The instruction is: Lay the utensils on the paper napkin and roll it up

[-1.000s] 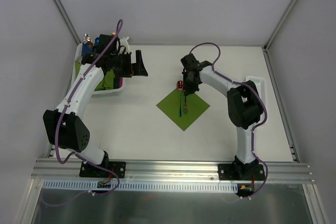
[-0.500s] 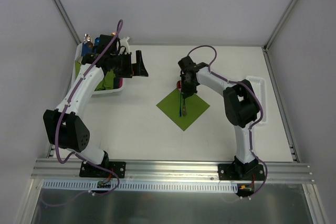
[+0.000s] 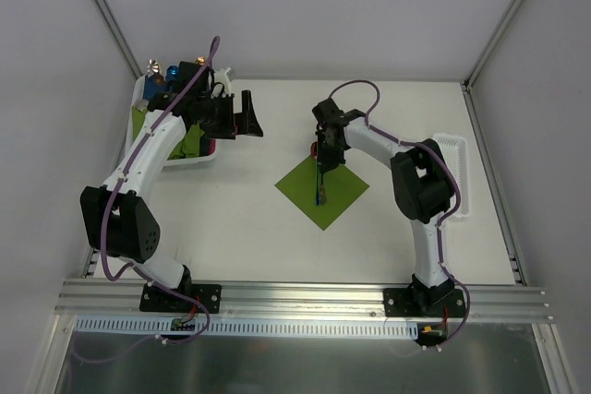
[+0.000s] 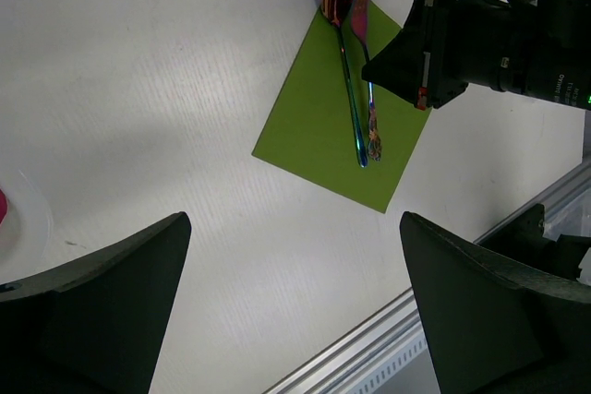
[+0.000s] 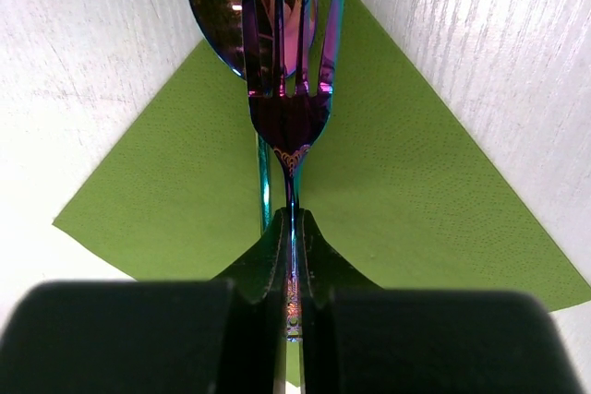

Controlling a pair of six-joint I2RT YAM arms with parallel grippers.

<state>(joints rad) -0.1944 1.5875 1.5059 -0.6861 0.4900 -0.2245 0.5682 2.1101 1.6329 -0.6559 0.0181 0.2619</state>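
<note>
Jaws of the right gripper (image 5: 294,224) pinch the fork (image 5: 288,117) by its handle, alongside the spoon (image 5: 217,6) lying on the green napkin (image 5: 416,200) on the counter (image 3: 240,219). Well apart, the left gripper (image 3: 247,117) stands with jaws wide and empty. Release and rolling remain, I reckon.

The spoon (image 5: 217,6) is cut at the bowl by the right wrist view's top edge, its handle mostly behind the fork (image 5: 289,117); the fork's handle end still shows between the closed fingers of the right tool (image 5: 291,228). From above, both are too small to tell apart
</note>
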